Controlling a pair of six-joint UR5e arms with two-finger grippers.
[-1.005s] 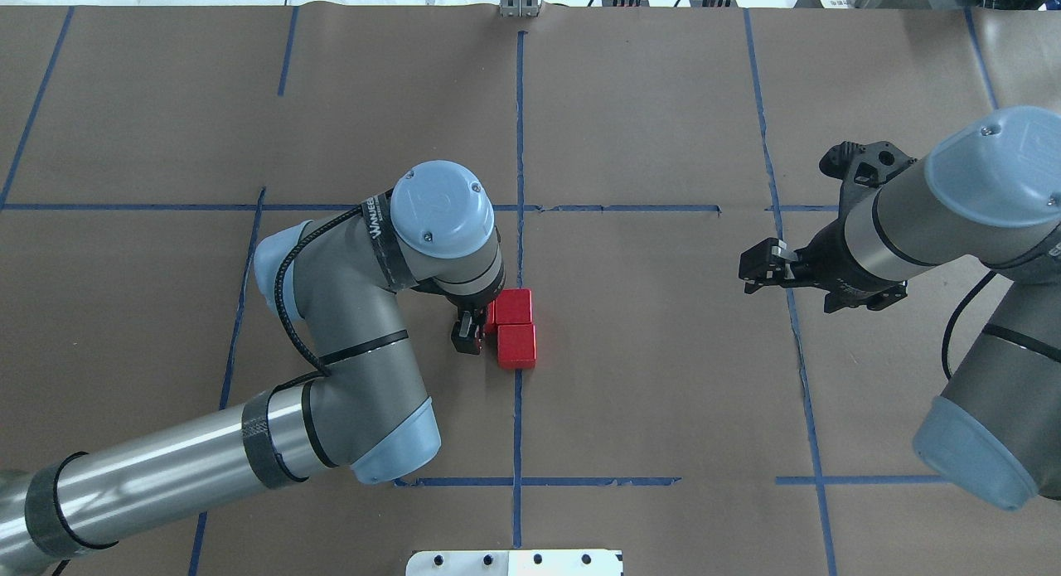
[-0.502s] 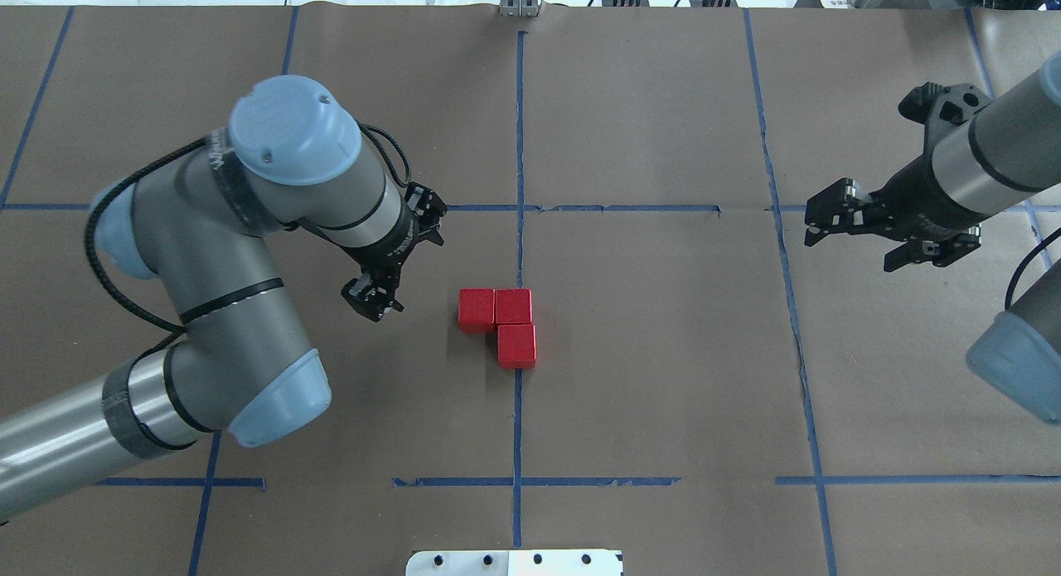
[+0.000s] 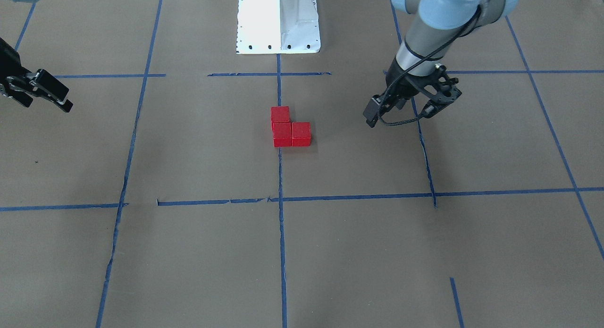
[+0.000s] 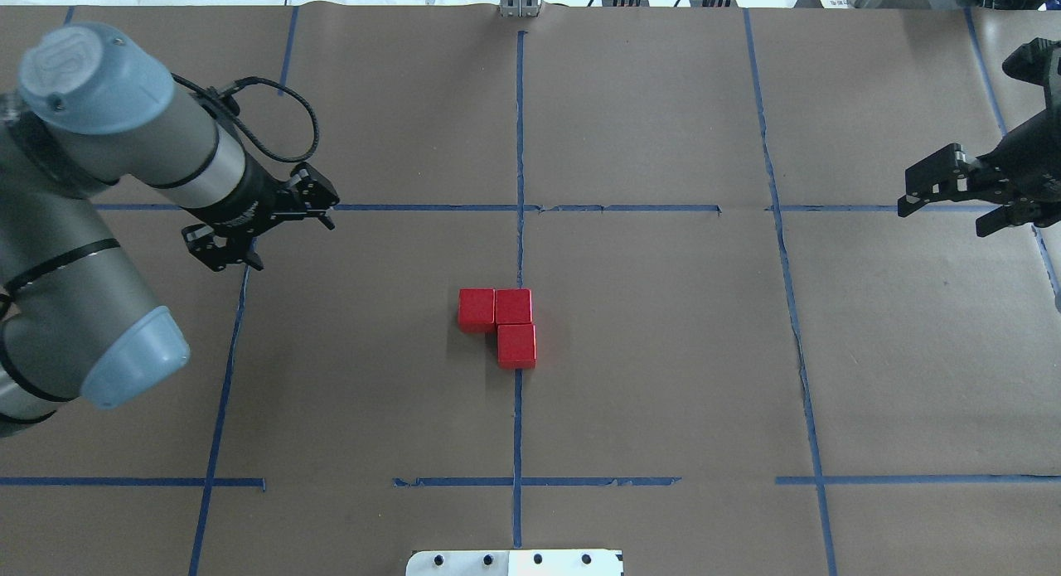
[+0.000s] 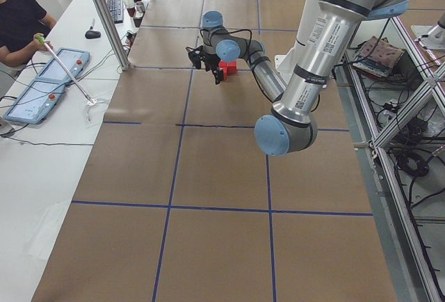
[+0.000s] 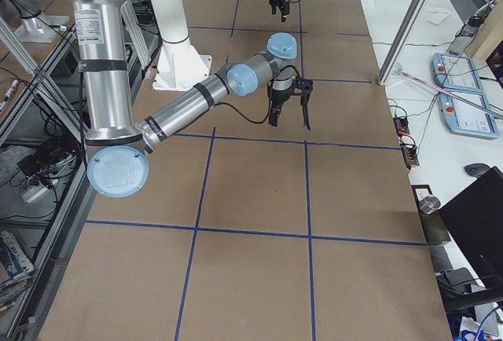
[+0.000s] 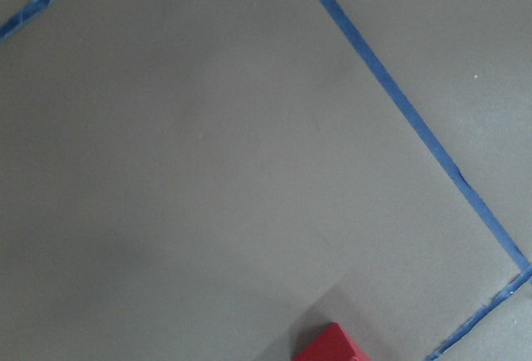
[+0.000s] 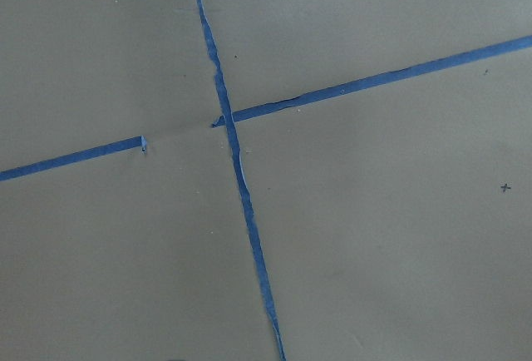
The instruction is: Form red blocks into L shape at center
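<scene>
Three red blocks sit touching in an L at the centre cell, on the vertical blue tape line: one (image 4: pixel 477 309) on the left, one (image 4: pixel 514 306) beside it, one (image 4: pixel 516 346) below. In the front-facing view they are at the middle (image 3: pixel 282 134). My left gripper (image 4: pixel 265 226) is open and empty, well left of the blocks, over a grid crossing; it also shows in the front-facing view (image 3: pixel 403 106). My right gripper (image 4: pixel 961 199) is open and empty at the far right edge. The left wrist view shows a corner of one block (image 7: pixel 332 346).
The white robot base (image 3: pixel 278 21) stands at the table's near edge (image 4: pixel 514 563). Brown paper with blue tape lines (image 8: pixel 241 178) covers the table. Cables and equipment lie beyond the far edge. An operator sits at a side desk (image 5: pixel 21 24).
My left gripper let go of the third block beside the other two and pulled back far to the left. My right arm withdrew to the right edge. The blocks stay put.
</scene>
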